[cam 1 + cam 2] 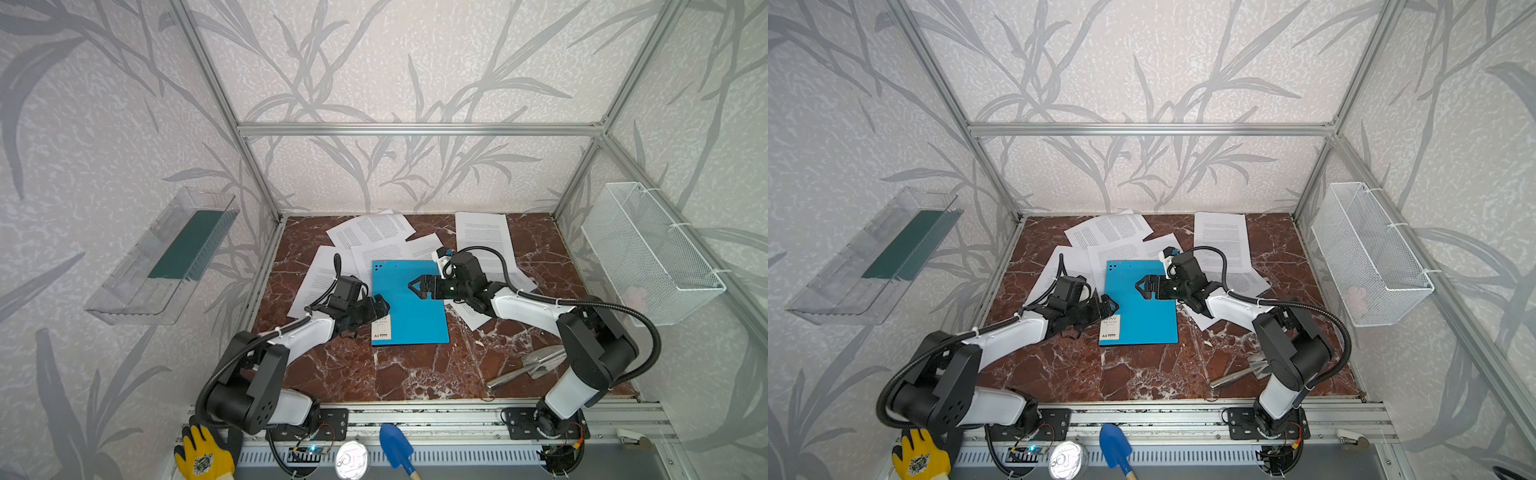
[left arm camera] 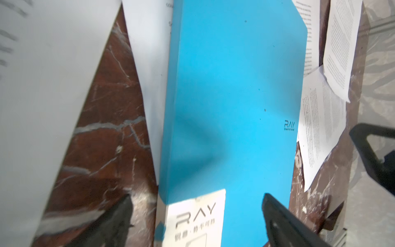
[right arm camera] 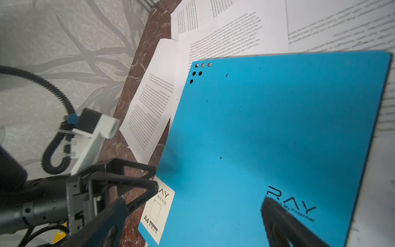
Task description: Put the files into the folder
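At the centre of both top views, the left jaws gape empty at the lower left corner of the closed blue folder (image 1: 411, 320). The right jaws gape empty over its right edge. The files (image 1: 370, 230) lie scattered above it on the surface (image 1: 374, 374).

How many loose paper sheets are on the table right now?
6 sheets: one at the back left, two at the folder's far edge, one left of it, one at the back right, one at its right edge. Overlaps may hide more.
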`<state>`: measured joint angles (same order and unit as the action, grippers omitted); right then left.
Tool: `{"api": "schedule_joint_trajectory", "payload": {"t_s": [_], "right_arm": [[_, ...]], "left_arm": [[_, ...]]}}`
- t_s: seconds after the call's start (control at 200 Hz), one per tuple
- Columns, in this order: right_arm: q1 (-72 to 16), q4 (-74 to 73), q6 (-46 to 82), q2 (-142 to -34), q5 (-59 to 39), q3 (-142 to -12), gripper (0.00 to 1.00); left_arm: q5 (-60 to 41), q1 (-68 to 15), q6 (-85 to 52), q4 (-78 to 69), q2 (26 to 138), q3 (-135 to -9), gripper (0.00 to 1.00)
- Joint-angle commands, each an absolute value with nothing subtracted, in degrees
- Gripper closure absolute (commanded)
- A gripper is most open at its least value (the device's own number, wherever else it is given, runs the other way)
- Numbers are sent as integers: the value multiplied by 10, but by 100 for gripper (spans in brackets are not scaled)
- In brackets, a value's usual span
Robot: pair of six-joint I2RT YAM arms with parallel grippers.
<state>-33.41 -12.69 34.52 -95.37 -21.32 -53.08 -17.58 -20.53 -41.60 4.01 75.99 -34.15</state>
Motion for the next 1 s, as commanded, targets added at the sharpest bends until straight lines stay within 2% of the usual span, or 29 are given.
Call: {"api": "schedule_joint_trajectory", "payload": {"t_s": [0.0,0.165,0.23,0.39,0.515,0.765,0.995], "right_arm": [[-314,-107,349,-928,-199,-502,1],[-303,-91,345,-900,-182,-475,1],[-302,-80,342,-886,-166,-463,1],[-292,-75,347,-862,-146,-430,1],[-290,-91,353,-863,-164,-416,1],[-289,-121,361,-888,-195,-406,1],[-289,-162,394,-912,-229,-395,1]], "left_arm": [[-139,-206,-419,89,650,-329,1],[-158,-202,-508,67,492,-250,1],[-171,-203,-540,84,440,-232,5],[-249,-209,-630,92,384,-186,7],[-276,-239,-679,42,382,-145,10],[-248,-321,-732,-16,419,-114,10],[-219,-353,-787,-174,504,-69,10]]}}
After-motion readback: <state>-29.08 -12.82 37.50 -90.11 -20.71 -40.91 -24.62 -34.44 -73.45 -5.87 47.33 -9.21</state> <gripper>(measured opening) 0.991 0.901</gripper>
